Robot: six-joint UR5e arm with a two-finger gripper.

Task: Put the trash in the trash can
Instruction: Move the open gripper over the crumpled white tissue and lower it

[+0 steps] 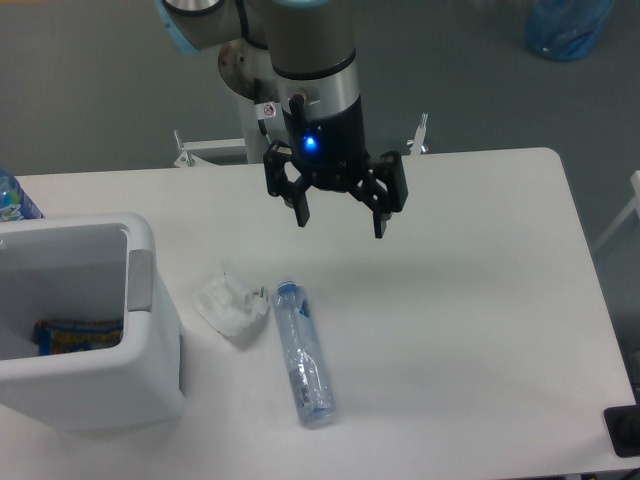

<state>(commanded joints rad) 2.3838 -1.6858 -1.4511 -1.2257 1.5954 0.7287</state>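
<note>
A robot arm's black two-finger gripper (pixel 340 220) hangs above a white table (pixel 480 300), its fingers spread wide and holding nothing, a blue light glowing on the body just above them. Below and to the left of the gripper, on the table, lies a crumpled white paper wad (pixel 232 303). Just beside the wad, to its right, a slim clear plastic bottle (pixel 303 355) lies on its side, its pale blue neck pointing toward the far edge of the table and its base toward the near edge; wad and bottle appear to be barely apart, though the view does not settle whether they touch. At the left edge of the table stands the white trash can (pixel 150 300), a boxy bin with a thick rim and a grey panel on the side facing the wad. Inside it, near the bottom, a blue-and-yellow object (pixel 78 335) shows, possibly a wrapper. Behind the bin, at the frame's left edge, part of another bottle with a blue label (pixel 12 198) is visible. On the grey floor beyond the table, at upper right, sits a blue plastic bag (pixel 568 28).
</note>
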